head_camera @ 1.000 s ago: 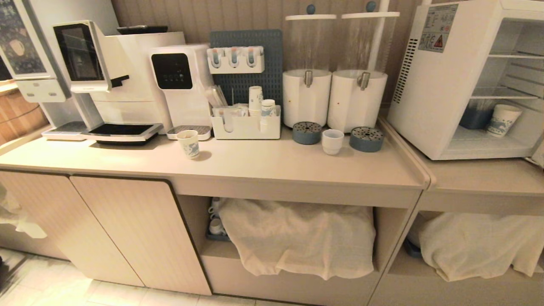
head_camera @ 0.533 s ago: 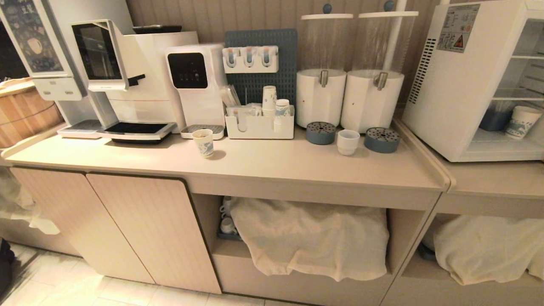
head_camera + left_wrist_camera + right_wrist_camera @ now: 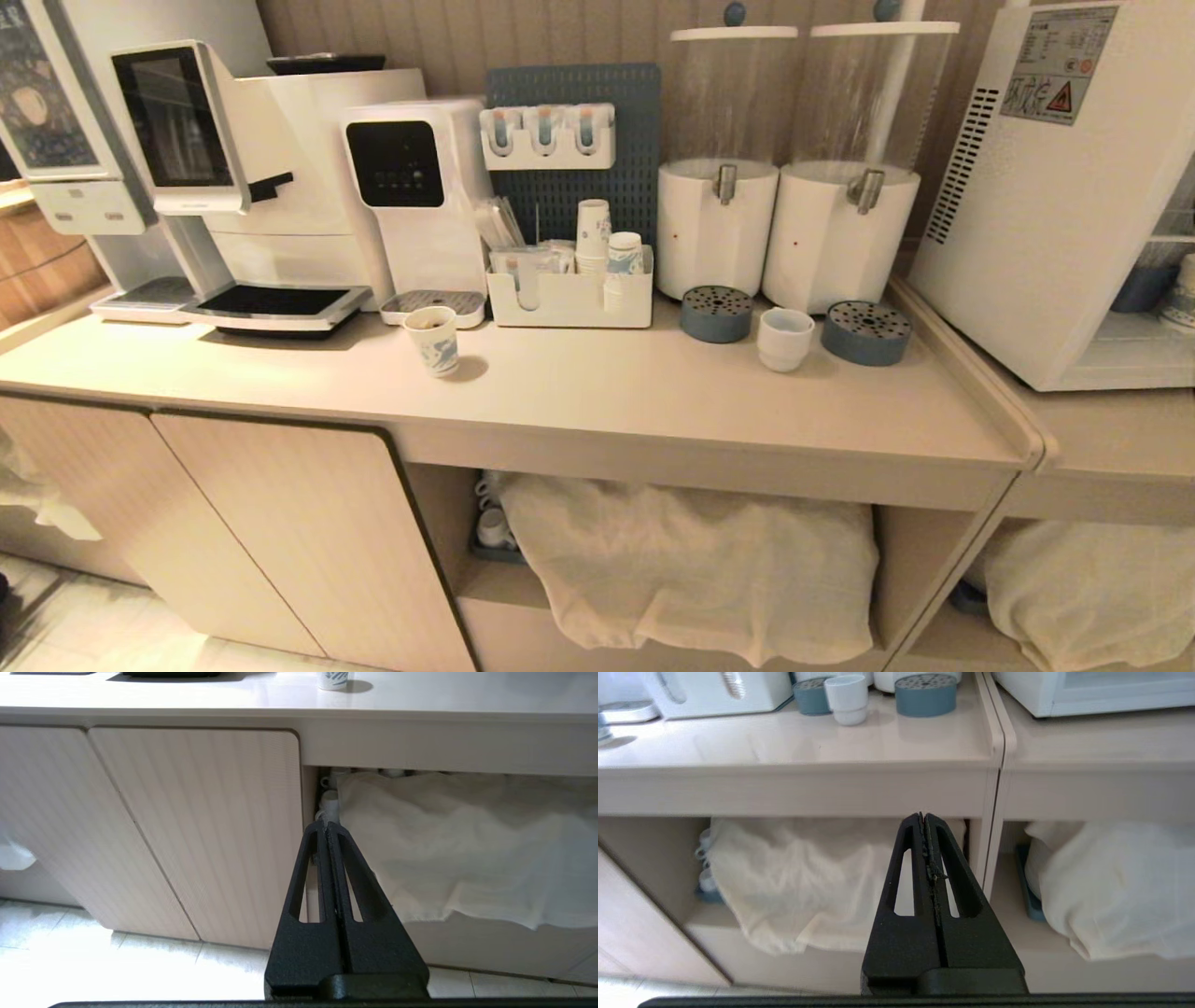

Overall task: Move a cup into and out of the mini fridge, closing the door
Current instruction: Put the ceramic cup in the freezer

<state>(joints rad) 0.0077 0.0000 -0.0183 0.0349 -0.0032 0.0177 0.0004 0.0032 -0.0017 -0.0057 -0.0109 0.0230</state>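
The cup [image 3: 784,339], small and plain white, stands on the counter between two blue drip trays; the right wrist view shows the cup [image 3: 846,697] too. The mini fridge [image 3: 1046,205] sits on the adjoining counter at the far right, its open inside cut off by the picture's edge. The door is out of view. My left gripper [image 3: 326,826] is shut and empty, low before the cabinet front. My right gripper [image 3: 923,815] is shut and empty, below the counter's edge. Neither arm shows in the head view.
A blue-print paper cup [image 3: 433,341] stands near the counter's front. Behind are a coffee machine [image 3: 233,187], a water dispenser [image 3: 411,187], an organiser tray [image 3: 569,299] and two drink dispensers [image 3: 717,224]. White cloths [image 3: 691,560] fill the open shelves below.
The whole head view has shifted: the camera moved, so the counter sits further right and closer and the fridge has slid partly out of frame. Nothing on the counter moved.
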